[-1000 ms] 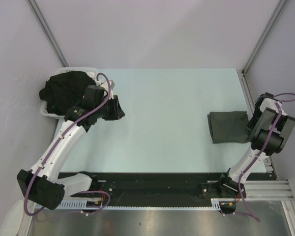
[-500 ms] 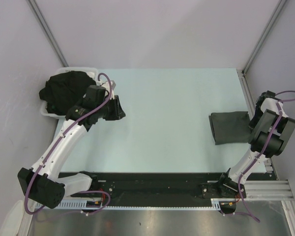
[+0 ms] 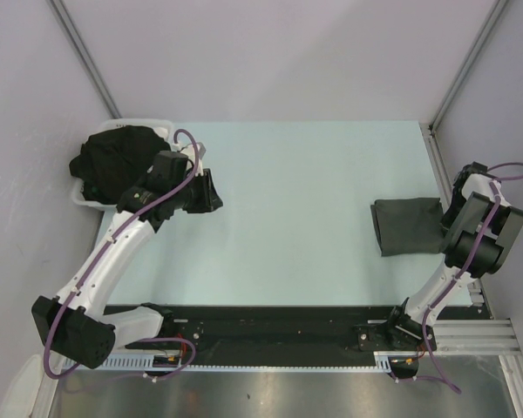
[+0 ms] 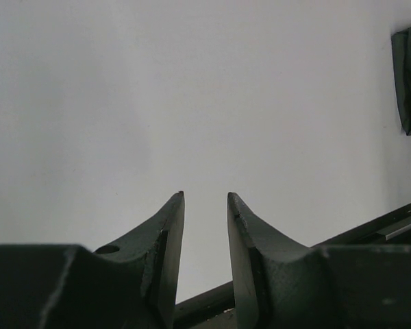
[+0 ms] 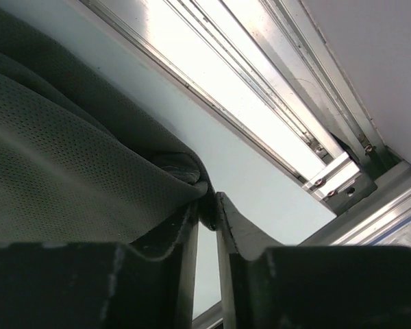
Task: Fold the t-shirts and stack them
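Charcoal t-shirt (image 3: 405,226) lies folded; right gripper (image 5: 207,200), arm bent, barely parted at its edge, grip indeterminate. Left gripper (image 4: 205,195) level over table (image 3: 288,174), half-open, empty.

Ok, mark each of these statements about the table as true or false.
1. A folded grey t-shirt lies on the right side of the table. True.
2. The left hand grips a t-shirt. False: its fingers stand apart with nothing between them.
3. A heap of black t-shirts sits in the white tray at the far left. True.
4. The right hand hangs over the table's middle. False: it is at the folded shirt's right edge.
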Controlling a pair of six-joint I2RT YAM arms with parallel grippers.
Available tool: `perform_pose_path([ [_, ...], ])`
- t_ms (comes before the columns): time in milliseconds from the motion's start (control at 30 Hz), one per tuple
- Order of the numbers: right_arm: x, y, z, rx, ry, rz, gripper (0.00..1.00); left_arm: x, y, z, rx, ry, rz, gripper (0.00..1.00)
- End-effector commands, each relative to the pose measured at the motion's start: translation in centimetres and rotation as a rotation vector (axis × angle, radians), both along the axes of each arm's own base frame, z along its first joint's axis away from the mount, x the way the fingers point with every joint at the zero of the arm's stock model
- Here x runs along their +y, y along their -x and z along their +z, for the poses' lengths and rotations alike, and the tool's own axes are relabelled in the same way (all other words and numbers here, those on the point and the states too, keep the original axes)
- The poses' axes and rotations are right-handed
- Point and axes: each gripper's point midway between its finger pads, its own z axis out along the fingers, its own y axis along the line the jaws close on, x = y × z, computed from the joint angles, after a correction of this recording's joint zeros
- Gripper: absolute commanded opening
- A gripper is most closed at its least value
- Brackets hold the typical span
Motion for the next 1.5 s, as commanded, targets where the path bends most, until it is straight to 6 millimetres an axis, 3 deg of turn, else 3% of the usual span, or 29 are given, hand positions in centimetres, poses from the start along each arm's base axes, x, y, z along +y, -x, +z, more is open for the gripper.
perform_pose_path([
  [0,0.5,-0.8,0.8,-0.018,0.005,0.013,0.24,-0.8,-0.5,1.2,-0.038,0.028,-0.024,0.37],
  [233,1.2,-2.1,2.5,-0.004,0.084,0.083,0.38,-0.8,-0.4,0.9,-0.035,0.027,-0.026,0.38],
  [400,0.6,-3.1,5.3,-0.045,0.152,0.09,0.46,-0.7,0.0,0.5,-0.027,0.022,-0.029,0.38],
  [733,1.9,-4.0,7.3,-0.069,0.193,0.137,0.53,-0.8,0.1,0.7,-0.03,0.03,-0.034,0.39],
  [967,3.4,-4.2,6.8,-0.073,0.161,0.15,0.52,-0.9,0.1,0.8,-0.032,0.037,-0.037,0.39],
  [1167,3.7,-3.0,4.0,-0.01,0.114,0.136,0.51,-0.8,0.2,0.8,-0.03,0.03,-0.035,0.39],
  [1467,4.0,-3.4,1.3,-0.014,0.064,0.132,0.49,-0.5,0.4,0.6,-0.029,0.018,-0.028,0.39],
])
